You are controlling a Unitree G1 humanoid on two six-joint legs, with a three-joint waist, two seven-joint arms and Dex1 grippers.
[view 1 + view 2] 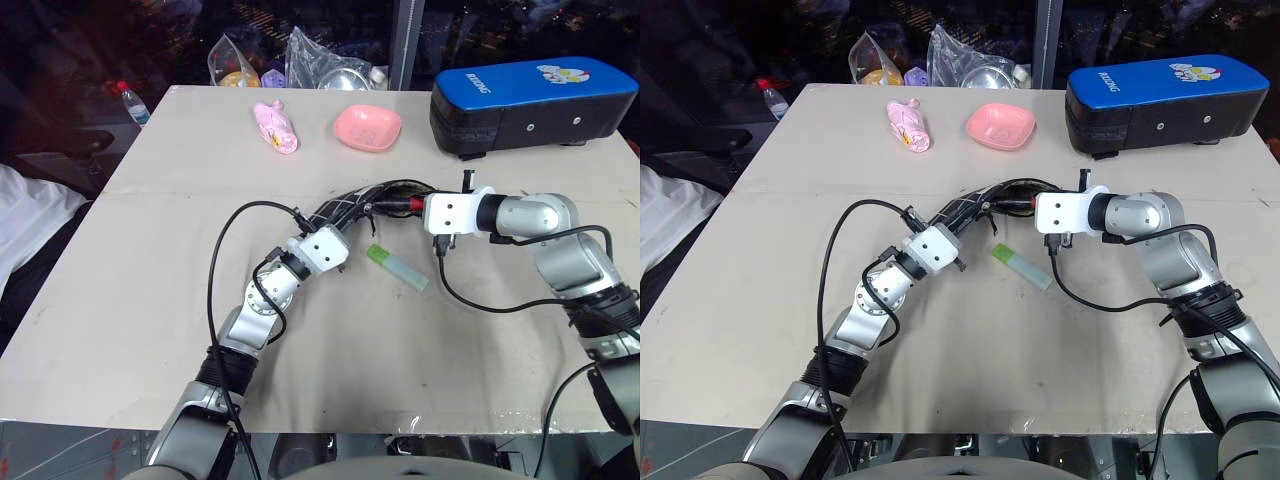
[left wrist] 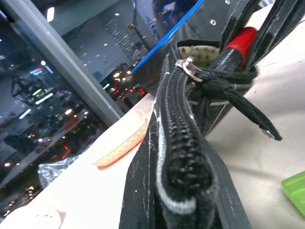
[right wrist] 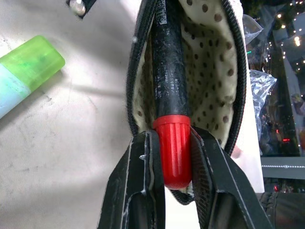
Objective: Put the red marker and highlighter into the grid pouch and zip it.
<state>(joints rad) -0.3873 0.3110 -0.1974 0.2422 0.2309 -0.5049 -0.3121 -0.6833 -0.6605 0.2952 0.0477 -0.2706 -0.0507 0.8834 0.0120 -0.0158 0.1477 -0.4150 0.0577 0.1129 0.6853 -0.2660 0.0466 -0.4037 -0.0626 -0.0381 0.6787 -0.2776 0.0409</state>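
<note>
My left gripper (image 1: pixel 338 218) is shut on one end of the grid pouch (image 1: pixel 375 198) and holds it lifted off the table, its zipper edge (image 2: pixel 178 119) running away from the wrist. The pouch mouth (image 3: pixel 209 71) gapes open, showing a dotted cream lining. My right gripper (image 3: pixel 174 140) is shut on the red end of the red marker (image 3: pixel 172 152), whose black length reaches into the pouch mouth. The same marker (image 1: pixel 400 204) shows at the pouch's right end. The pale green highlighter (image 1: pixel 397 268) lies flat on the table just in front of the pouch, untouched.
A blue-and-black hard case (image 1: pixel 535 100) stands at the back right. A pink bowl (image 1: pixel 367 127) and a pink wrapped item (image 1: pixel 276 127) lie at the back middle. Plastic bags (image 1: pixel 320 62) and a bottle (image 1: pixel 130 100) sit off the far edge.
</note>
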